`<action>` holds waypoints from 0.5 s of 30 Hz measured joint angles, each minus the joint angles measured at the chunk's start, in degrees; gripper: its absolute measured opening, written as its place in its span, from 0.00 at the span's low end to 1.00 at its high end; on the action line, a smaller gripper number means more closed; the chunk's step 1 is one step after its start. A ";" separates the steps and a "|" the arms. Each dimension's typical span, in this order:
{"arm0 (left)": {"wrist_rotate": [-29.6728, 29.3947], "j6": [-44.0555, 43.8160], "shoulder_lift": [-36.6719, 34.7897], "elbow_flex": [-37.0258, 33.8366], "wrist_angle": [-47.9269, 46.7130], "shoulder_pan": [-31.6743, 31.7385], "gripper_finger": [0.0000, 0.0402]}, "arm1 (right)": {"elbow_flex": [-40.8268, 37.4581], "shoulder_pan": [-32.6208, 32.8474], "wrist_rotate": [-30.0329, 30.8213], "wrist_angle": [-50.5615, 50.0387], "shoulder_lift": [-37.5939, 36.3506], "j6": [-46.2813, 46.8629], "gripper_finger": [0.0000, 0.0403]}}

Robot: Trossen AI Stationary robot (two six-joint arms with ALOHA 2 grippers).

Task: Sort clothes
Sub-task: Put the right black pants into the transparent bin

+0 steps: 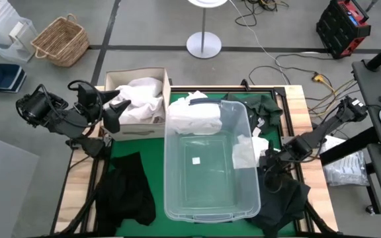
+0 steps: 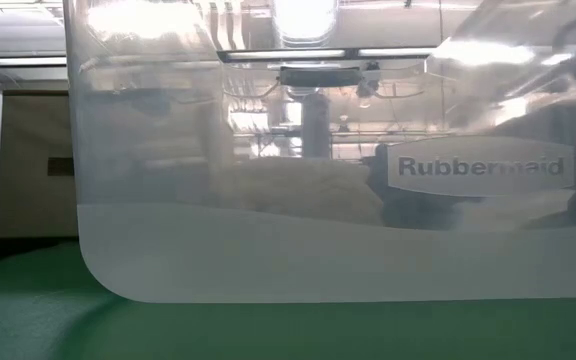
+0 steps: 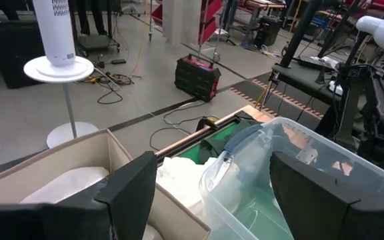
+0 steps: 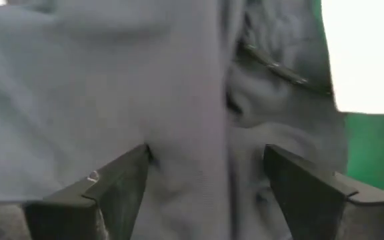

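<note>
White clothes (image 1: 141, 92) lie in the beige cardboard box (image 1: 137, 73) at the far left. Another white garment (image 1: 194, 116) lies on the table beyond the far rim of the clear tub (image 1: 207, 215). Dark garments lie on the green mat at the near left (image 1: 127, 192), right of the tub (image 1: 286, 198) and at the far right (image 1: 266, 106). My left gripper (image 1: 114, 111) is open and empty over the box's left wall; it also shows in the left wrist view (image 3: 212, 180). My right gripper (image 1: 268, 162) is open, low over the dark garment (image 4: 179, 100) right of the tub. My right gripper stands open with its fingers (image 4: 122, 177) on either side of a fold of the dark garment (image 4: 225, 133), coming at it from above. I cannot tell whether the fingertips touch the cloth. The garment lies on the table.
The tub (image 2: 318, 250) fills the middle of the table and blocks the low view. Small white pieces (image 1: 256, 142) lie by its right wall. Beyond the table stand a wicker basket (image 1: 61, 41), a lamp base (image 1: 204, 45), a red tool case (image 1: 346, 26) and cables (image 1: 296, 66).
</note>
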 joint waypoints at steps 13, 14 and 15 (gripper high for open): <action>-0.04 0.00 0.56 0.00 0.04 0.00 0.66 | -8.80 0.00 1.23 4.17 0.31 5.92 0.65; -0.04 0.00 0.66 0.00 0.04 0.00 0.66 | -9.27 -0.02 1.23 4.19 0.35 6.63 0.62; -0.04 0.00 0.75 0.00 0.04 0.00 0.66 | -9.60 0.00 1.23 4.38 0.41 7.16 0.59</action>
